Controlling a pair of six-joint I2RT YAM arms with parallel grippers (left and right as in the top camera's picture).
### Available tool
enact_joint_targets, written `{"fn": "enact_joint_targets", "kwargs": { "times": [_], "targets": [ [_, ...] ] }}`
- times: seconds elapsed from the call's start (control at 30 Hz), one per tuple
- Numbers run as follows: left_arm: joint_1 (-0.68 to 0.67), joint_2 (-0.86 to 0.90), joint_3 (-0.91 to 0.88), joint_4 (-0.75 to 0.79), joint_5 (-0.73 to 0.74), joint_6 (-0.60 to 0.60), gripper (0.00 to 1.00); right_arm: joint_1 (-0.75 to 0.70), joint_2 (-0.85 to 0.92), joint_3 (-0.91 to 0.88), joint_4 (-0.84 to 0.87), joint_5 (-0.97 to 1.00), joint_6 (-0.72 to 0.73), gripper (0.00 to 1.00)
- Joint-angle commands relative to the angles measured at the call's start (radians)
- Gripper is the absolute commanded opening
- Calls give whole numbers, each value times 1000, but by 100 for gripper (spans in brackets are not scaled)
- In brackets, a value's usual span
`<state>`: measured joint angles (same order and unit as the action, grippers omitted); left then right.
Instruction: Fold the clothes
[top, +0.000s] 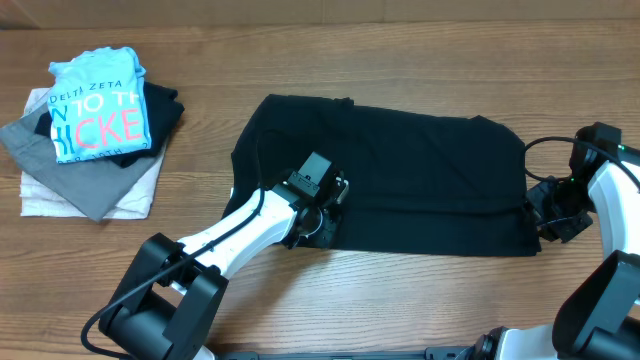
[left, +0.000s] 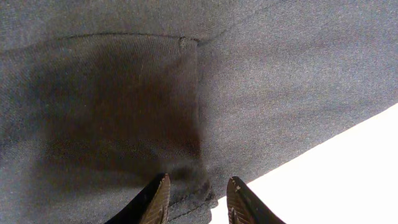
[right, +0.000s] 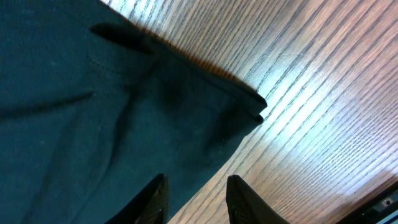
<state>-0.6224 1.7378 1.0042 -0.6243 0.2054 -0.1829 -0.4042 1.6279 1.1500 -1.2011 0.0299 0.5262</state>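
black t-shirt (top: 420, 170) on wooden table (top: 400, 50)

The black T-shirt (top: 400, 160) is lying flat on the wooden surface, stretching as a wide, roughly rectangular band from the centre to the right of the overhead frame. Its plain, soft fabric is showing a crease running left to right across its lower part. Its lower right corner (right: 252, 106) is resting on bare wood, its layered edges showing.
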Motion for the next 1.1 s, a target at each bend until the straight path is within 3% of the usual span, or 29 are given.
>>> {"fn": "enact_joint_targets", "kwargs": {
  "times": [0.0,0.1,0.23,0.33,0.43,0.87,0.9,0.93,1.0,1.07],
  "targets": [
    [-9,20,19,-5,-2,3,33,5,-14,22,2,-3,-3,34],
    [-10,26,19,-6,2,3,30,5,-14,22,1,-3,-3,34],
    [-10,26,20,-5,2,3,17,5,-14,22,-1,-3,-3,34],
    [-10,26,20,-6,2,3,14,5,-14,22,-2,-3,-3,34],
    [-10,26,20,-6,2,3,4,5,-14,22,-2,-2,-3,34],
    [52,26,255,31,-121,62,4,5,-14,22,-1,-2,-3,34],
    [53,27,255,48,-117,64,8,5,-14,22,-1,-2,-3,34],
    [53,32,255,45,-114,64,18,5,-14,22,-1,-2,-3,34],
    [51,42,254,26,-101,63,56,5,-14,22,-1,-2,-3,34],
    [51,53,254,-6,-103,64,61,5,-14,22,0,-2,-3,34]
  ]
}}
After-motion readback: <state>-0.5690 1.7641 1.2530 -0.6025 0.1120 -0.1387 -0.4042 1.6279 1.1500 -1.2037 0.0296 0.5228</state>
